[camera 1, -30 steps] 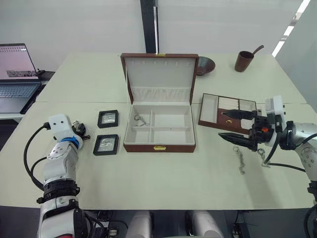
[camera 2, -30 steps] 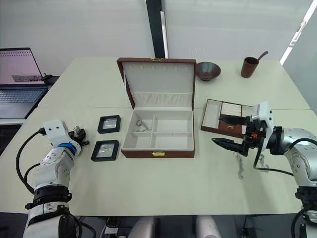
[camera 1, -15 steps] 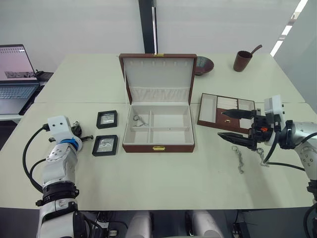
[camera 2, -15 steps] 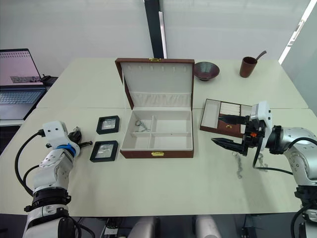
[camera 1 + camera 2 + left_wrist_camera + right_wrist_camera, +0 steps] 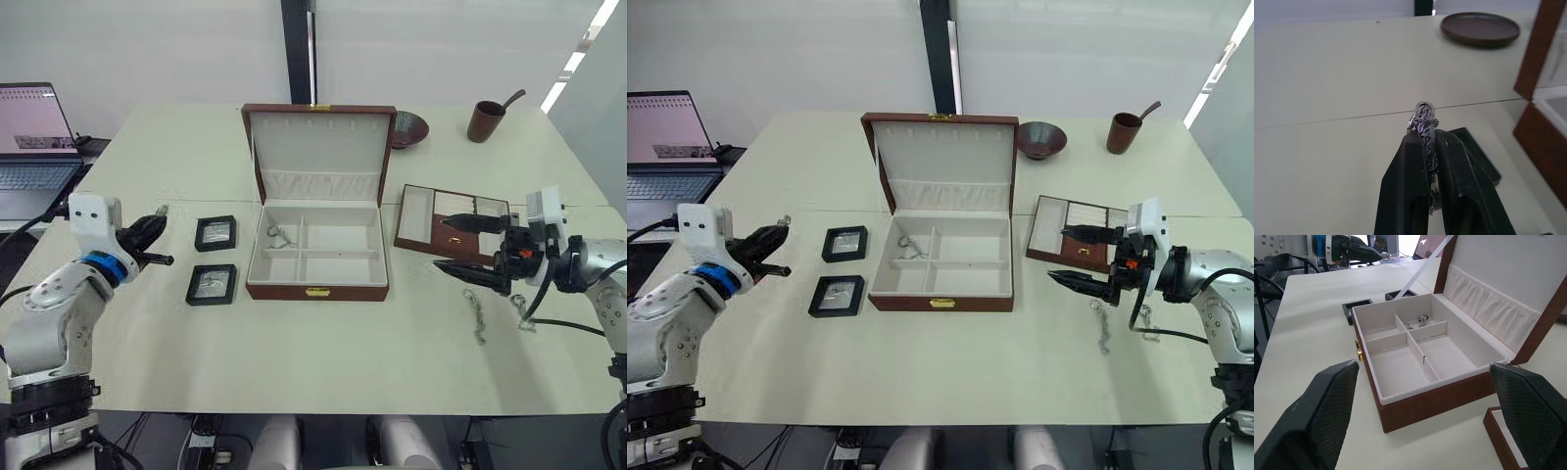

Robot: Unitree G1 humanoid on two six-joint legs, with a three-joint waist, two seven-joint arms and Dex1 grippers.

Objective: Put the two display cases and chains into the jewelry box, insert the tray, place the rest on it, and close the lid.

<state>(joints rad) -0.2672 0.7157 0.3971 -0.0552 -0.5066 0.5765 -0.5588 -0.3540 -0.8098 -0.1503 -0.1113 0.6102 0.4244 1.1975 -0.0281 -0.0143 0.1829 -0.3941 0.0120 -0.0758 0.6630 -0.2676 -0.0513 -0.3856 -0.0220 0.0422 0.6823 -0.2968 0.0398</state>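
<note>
The jewelry box [image 5: 316, 291] stands open at mid-table, its lid [image 5: 318, 145] upright, with one chain [image 5: 279, 235] in the back left compartment. Two black display cases [image 5: 216, 233] [image 5: 211, 284] lie on the table left of the box. Further left and raised above the table, my left gripper [image 5: 157, 230] is shut on a bunched silvery chain [image 5: 1422, 120]. The brown tray [image 5: 419, 211] rests right of the box. My right gripper [image 5: 443, 245] hovers open over the tray's near edge, holding nothing. Two more chains [image 5: 477, 318] [image 5: 521, 313] lie on the table below it.
A laptop [image 5: 34, 137] sits open on a side table at the far left. A dark bowl [image 5: 409, 127] and a brown cup with a spoon [image 5: 483, 119] stand at the back right. A table seam runs left to right behind the box.
My left arm has lifted and swung out to the left, raising the gripper with the chain off the table. The right gripper has hardly moved. The camera shifted slightly.
</note>
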